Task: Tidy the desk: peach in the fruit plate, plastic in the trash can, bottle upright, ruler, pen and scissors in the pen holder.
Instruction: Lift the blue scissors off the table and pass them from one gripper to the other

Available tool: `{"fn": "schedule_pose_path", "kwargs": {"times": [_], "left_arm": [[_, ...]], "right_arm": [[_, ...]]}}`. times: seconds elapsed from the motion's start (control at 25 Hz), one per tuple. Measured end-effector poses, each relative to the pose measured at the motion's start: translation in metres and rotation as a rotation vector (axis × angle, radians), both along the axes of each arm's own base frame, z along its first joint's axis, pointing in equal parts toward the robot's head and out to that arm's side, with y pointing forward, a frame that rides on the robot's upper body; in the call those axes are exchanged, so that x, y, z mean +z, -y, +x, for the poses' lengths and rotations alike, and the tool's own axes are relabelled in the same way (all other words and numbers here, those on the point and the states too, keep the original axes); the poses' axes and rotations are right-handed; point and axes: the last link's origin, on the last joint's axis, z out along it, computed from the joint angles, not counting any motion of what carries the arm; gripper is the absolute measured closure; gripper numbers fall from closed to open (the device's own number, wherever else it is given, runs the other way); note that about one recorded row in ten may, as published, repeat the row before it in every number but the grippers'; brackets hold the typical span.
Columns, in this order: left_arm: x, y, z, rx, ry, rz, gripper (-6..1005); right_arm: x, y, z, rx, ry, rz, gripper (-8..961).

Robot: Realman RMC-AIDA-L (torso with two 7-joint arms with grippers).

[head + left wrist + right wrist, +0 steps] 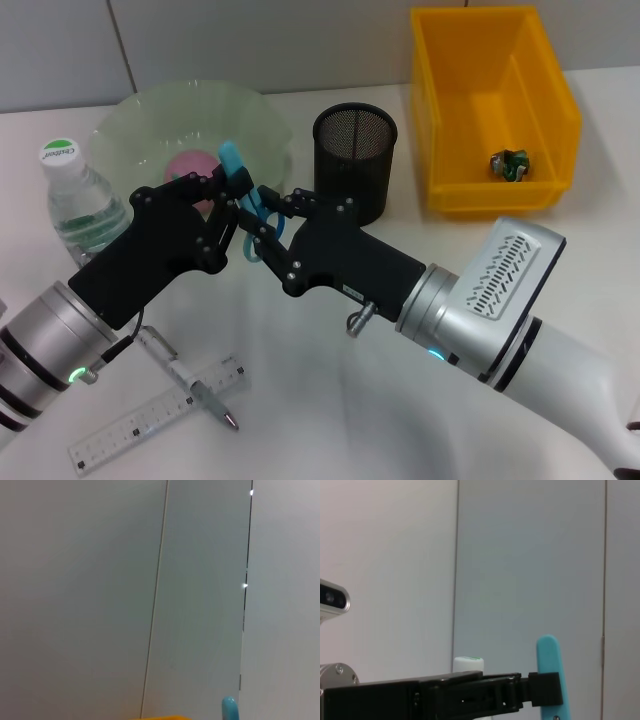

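Blue scissors (240,185) hang in the air in front of the fruit plate (150,112); their tip also shows as scissors (229,709) and scissors (547,655). My left gripper (232,190) is shut on their upper part. My right gripper (258,220) meets it from the right at the handle loops. The pink peach (185,163) lies in the plate. The bottle (75,195) stands upright at the left. The ruler (160,412) and pen (190,380) lie on the desk at the front left. The black mesh pen holder (355,150) stands behind my right gripper.
The yellow trash can (545,90) sits at the back right with crumpled plastic (508,165) inside. Both arms cross the middle of the desk. Both wrist views mostly show the wall; the bottle cap (468,663) shows behind the left gripper's finger (547,687).
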Motion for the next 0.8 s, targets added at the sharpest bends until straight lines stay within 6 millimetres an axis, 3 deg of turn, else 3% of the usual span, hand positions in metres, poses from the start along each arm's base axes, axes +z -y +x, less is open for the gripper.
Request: {"fn": "schedule_pose_path", "kwargs": {"times": [0.8], "left_arm": [[0.0030,-0.0031,0.0009,0.018,0.032,-0.002,899]], "right_arm": [[-0.0029,-0.0013,-0.0011,0.016,0.034,0.000,652]]}}
